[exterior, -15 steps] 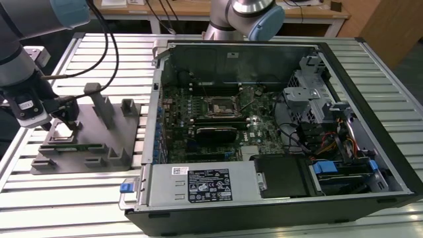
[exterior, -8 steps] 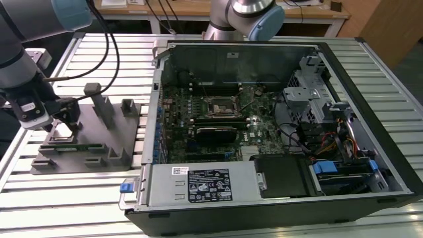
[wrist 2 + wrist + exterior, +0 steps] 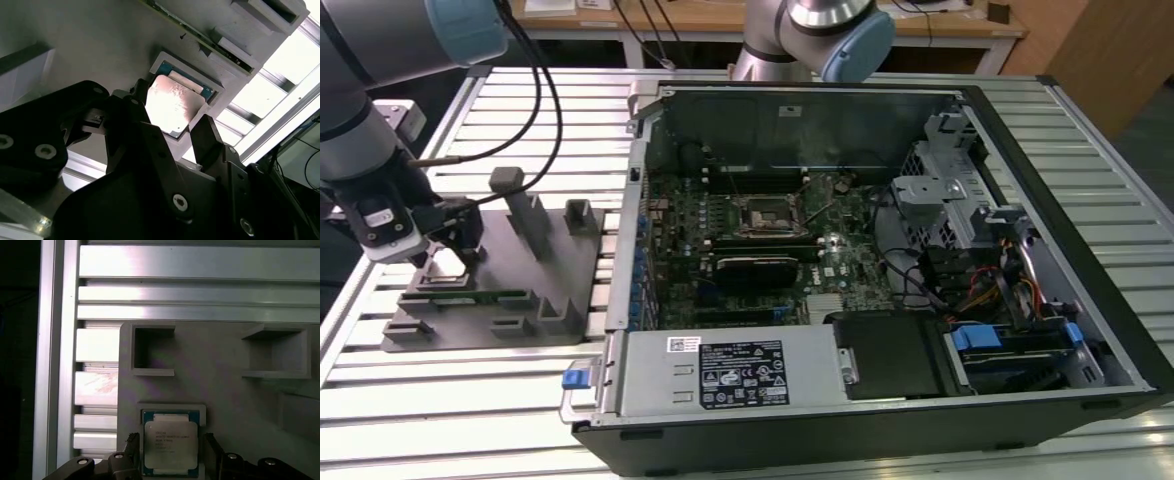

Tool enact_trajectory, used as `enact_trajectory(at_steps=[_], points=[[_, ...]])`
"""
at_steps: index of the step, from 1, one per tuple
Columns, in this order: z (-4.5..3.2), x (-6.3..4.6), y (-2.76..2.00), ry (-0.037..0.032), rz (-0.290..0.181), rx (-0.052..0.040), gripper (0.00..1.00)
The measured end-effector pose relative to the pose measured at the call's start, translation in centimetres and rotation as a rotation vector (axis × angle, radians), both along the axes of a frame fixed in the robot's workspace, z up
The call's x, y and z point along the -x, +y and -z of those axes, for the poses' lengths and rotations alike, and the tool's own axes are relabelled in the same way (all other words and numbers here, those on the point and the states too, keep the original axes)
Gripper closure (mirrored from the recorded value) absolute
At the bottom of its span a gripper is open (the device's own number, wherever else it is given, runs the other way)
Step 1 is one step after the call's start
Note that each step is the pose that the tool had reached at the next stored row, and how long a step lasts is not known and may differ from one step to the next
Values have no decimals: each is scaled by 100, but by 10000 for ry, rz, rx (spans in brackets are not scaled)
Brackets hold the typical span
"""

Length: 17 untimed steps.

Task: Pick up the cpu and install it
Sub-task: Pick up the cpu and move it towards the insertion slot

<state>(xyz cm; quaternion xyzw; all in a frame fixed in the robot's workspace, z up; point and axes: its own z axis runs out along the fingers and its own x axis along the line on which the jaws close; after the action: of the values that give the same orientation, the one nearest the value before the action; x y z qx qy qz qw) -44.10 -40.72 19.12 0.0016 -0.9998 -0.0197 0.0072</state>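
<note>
between the fingers (image 3: 207,137), the cpu (image 3: 170,442) waits

spread gripper (image 3: 171,106) straddles it, flat in its grey tray (image 3: 225,390) pocket. pick-up step, i judge: needs an even squeeze on opposite edges. far beyond sits the motherboard socket (image 3: 761,215).

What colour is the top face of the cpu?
Pale silver-grey. The cpu shows best in the first wrist view.
</note>
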Motion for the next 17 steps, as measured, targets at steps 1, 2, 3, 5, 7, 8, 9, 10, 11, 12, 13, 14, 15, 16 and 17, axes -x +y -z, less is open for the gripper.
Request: enact_trajectory(at_steps=[1, 2, 3, 5, 7, 8, 9, 10, 11, 12, 13, 14, 15, 16, 17], points=[[4, 0, 0, -3, 0, -2, 38], [10, 0, 0, -3, 0, -2, 38], [16, -1, 0, -3, 0, -1, 38], [29, 0, 0, -6, 0, 0, 38], [36, 0, 0, -15, -1, 0, 38], [39, 0, 0, -20, -1, 1, 38], [42, 0, 0, -23, -2, 1, 38], [45, 0, 0, -27, -2, 0, 38], [48, 0, 0, -30, -2, 0, 38], [49, 0, 0, -31, -2, 0, 38], [49, 0, 0, -31, -2, 1, 40], [49, 0, 0, -31, -2, 2, 40], [49, 0, 0, -31, -2, 2, 46], [50, 0, 0, -32, -2, 1, 47], [51, 0, 0, -33, -2, 1, 47]])
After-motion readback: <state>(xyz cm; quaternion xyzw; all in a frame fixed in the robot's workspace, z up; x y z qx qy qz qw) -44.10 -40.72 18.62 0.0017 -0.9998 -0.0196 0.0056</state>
